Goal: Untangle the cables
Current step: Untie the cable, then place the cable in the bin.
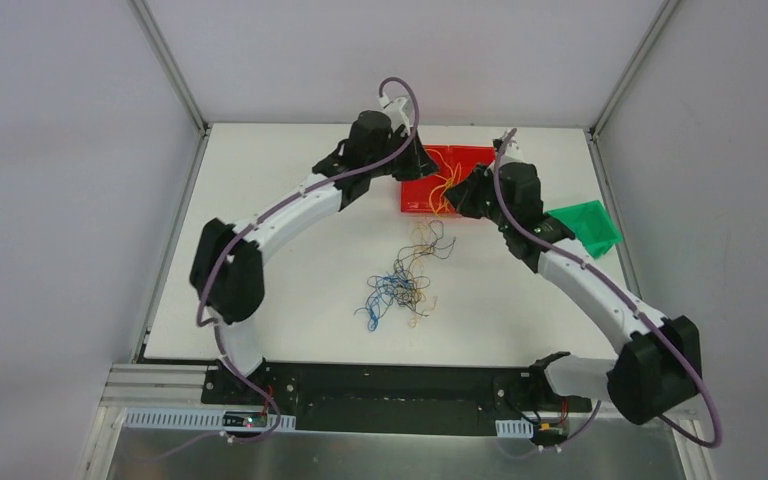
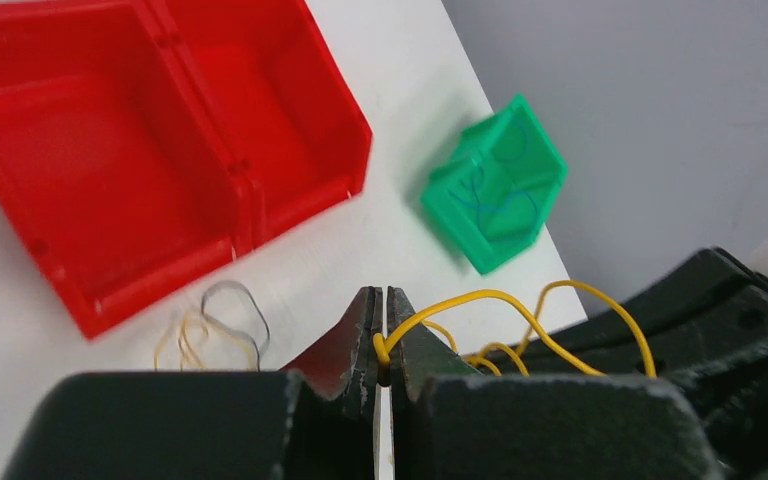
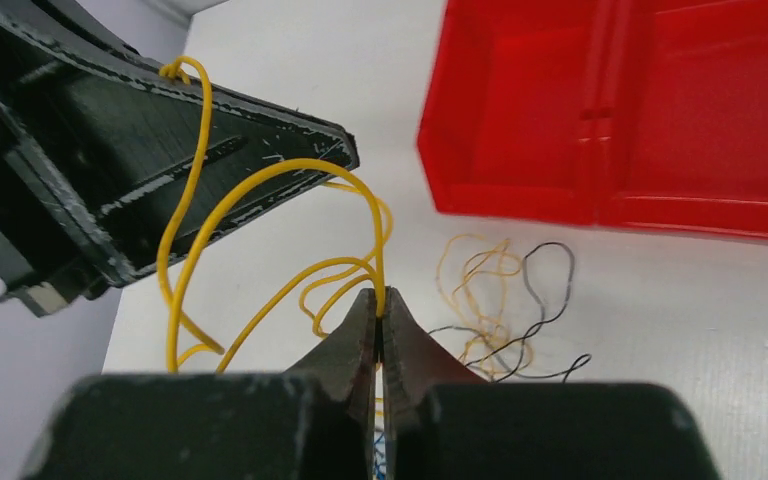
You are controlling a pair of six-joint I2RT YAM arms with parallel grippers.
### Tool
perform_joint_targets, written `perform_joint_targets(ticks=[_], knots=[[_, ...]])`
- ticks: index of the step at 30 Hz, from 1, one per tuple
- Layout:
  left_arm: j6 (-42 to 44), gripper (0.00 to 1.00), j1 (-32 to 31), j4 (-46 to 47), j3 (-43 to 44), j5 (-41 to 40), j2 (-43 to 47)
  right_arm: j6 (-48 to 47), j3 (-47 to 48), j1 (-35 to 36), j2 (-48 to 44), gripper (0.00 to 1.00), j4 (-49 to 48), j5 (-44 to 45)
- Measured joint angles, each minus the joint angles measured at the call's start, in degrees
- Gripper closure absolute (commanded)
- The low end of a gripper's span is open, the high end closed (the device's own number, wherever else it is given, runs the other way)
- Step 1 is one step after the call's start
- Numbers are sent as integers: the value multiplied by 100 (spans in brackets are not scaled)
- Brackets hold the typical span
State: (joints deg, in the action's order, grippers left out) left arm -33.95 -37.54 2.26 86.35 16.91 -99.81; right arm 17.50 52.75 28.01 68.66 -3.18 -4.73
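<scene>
A yellow cable [image 2: 520, 308] hangs in loops between my two grippers, above the table in front of the red bin [image 1: 457, 160]. My left gripper [image 2: 381, 296] is shut on one end of it. My right gripper [image 3: 380, 296] is shut on another part of the same yellow cable [image 3: 260, 190], with the left gripper's black fingers [image 3: 180, 160] close on its left. The remaining cables [image 1: 405, 282] lie as a loose tangle of blue, yellow and dark strands mid-table. A few yellow and dark strands [image 3: 505, 295] lie just under the grippers.
The red two-compartment bin [image 2: 160, 150] stands at the back of the table. A small green bin [image 1: 586, 228] with a blue strand inside sits at the right edge, beside the right arm. Grey walls and metal posts enclose the table.
</scene>
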Motion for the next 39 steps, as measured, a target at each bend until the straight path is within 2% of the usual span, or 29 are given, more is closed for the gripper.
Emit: perform_joint_targets(ticks=[5,11,15,17,18,23,26,32,39], knots=[[-20,100,168,208,1646,260,-1902,433,732,-704,1189,100,146,140],[-146,100,238,-39,4227,468,-3995,614,1451,-1241,2326,100,437,271],[-297,100,240,-59,5082,483,-4666,643,1928,-1429,2892,100,584,437],[-323,100,238,-37,5167,380,-4826,649,2177,-1515,3141,100,699,527],[-332,96,236,-33,5171,323,-4892,647,2310,-1547,3268,100,745,568],[-387,66,223,-2,5182,76,-5130,643,2979,-1633,3921,100,992,780],[-361,54,208,-74,5180,-4,-5184,640,3228,-1646,4225,100,1187,866],[-168,44,146,-127,5180,-98,-5156,625,3519,-1646,4570,100,1606,1034],[50,40,111,-262,5021,-94,-4798,616,3532,-1646,4621,100,1899,1357]])
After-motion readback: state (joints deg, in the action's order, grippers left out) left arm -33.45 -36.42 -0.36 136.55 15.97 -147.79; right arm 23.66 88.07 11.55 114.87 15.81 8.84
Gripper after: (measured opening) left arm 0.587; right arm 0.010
